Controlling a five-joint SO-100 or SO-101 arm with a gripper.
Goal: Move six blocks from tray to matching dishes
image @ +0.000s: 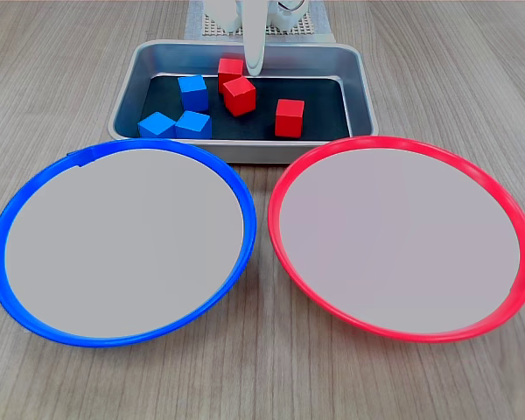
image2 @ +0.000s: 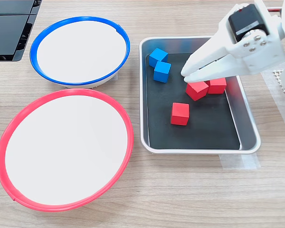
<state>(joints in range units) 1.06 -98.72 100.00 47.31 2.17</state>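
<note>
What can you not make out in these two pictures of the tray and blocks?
- third blue block: clear in the first exterior view, but hidden behind the gripper in the second exterior view.
- rear red block: partly covered by the gripper in the first exterior view.
- arm: cut off by the first exterior view's top edge.
- Gripper open or shut: its tips are too close together to tell.

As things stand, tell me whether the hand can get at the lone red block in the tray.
Probably yes. The lone red block sits apart from the others on the tray floor, nothing above it, and the hand hovers close by.
</note>
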